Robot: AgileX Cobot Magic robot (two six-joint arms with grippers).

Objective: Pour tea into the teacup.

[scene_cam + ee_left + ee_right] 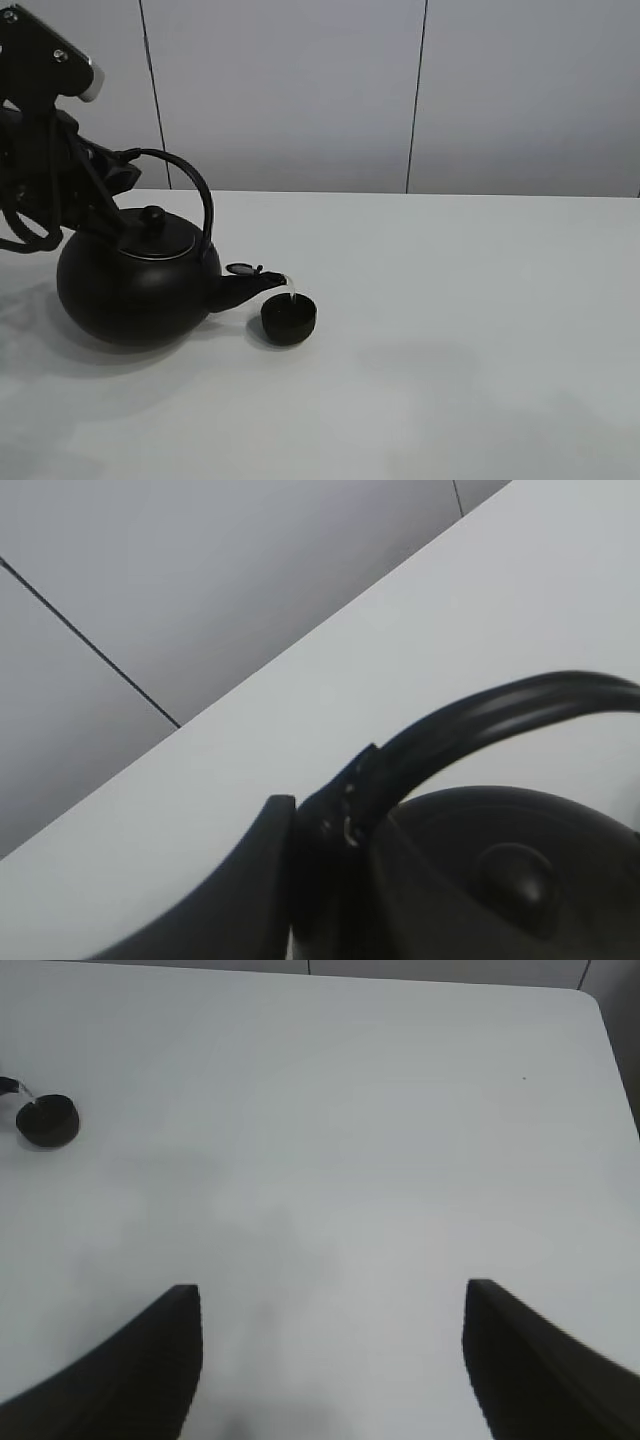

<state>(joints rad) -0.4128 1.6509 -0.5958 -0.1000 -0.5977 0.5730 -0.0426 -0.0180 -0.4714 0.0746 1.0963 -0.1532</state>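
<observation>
**Mia:** Tea (290,290), a thin pale thread of it, drops from the spout of the big round black iron kettle (135,285) into the small round black teacup (288,319). What could go wrong?

**Ben:** The teacup is tiny next to the kettle. If the left arm tips the kettle too far, the stream could jump past the far rim and wet the white table (450,330). If the pour runs too long, the cup could spill over. The spout tip is also very near the rim, so a small swing could knock the cup away.

**Mia:** Where is the teacup from the kettle?

**Ben:** In the high view it sits at about four o'clock from the kettle's middle, just under the spout tip and just beside the kettle's belly. The spout's little flap lid (241,268) stands open above it.

**Mia:** What is the left gripper (330,830) doing?

**Ben:** It is pinching the kettle's black arched handle (500,715), near where the handle meets the body. The lid knob shows right next to it.

**Mia:** And the right gripper (330,1360)?

**Ben:** Its two dark fingers (150,1360) are spread wide with nothing between them. It hangs over bare table, well apart from the teacup, which sits far off at about ten o'clock in its view.
</observation>
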